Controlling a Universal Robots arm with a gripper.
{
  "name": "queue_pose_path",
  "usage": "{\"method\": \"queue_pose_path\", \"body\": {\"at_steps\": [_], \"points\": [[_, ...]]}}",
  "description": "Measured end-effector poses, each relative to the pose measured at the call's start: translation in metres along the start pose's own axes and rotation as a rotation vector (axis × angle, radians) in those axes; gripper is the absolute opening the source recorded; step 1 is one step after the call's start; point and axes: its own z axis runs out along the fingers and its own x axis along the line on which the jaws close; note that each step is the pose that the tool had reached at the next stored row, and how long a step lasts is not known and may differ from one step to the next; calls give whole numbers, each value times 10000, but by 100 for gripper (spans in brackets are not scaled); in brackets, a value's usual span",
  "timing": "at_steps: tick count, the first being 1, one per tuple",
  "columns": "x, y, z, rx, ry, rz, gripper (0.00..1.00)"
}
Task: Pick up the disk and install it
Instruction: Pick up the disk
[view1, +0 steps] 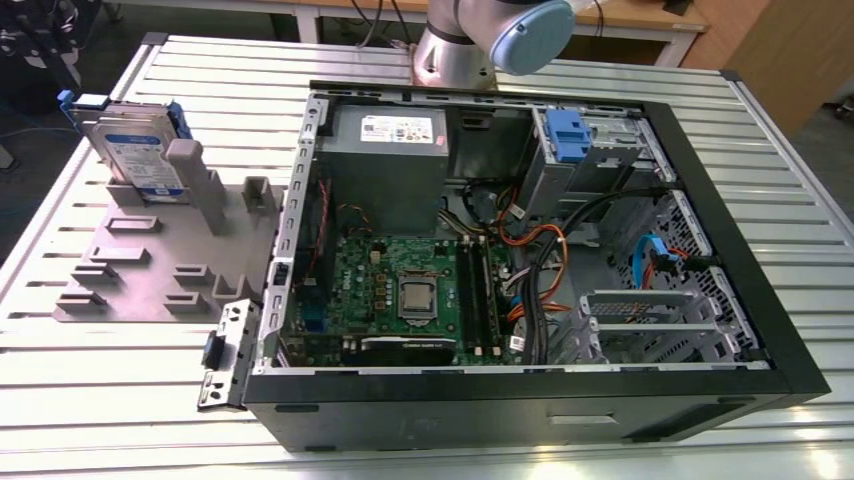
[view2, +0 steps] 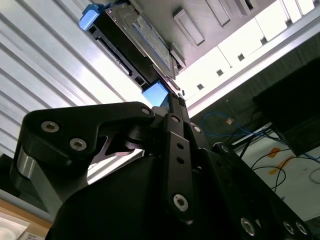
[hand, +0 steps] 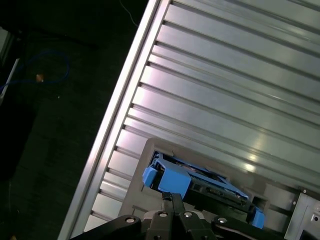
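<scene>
Hand (hand: 172, 199) clenched on nothing, I am aiming it toward the disk (hand: 200, 182), which is standing on edge in a grey holder (view1: 134, 262) on the worktop (view1: 94, 400).

Exterior view: bright, even light from above; the ribbed metal surface (view1: 120, 400) gleams with soft white glare along its slats; the inside of the open computer case (view1: 787, 330) lies in deeper shadow between dull black walls; the focus is crisp. Second wrist view: harsh contrast; the hand (view2: 172, 100) looms dark and slightly soft close to the lens, while patches of the surface behind it burn out to white. First wrist view: a pale streak of glare crosses the slats; the floor (hand: 50, 150) beside them is almost black.
</scene>
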Motion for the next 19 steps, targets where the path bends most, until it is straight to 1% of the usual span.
{"method": "queue_pose_path", "body": {"at_steps": [19], "points": [[0, 0, 0, 3, 15, -361, 11]]}}
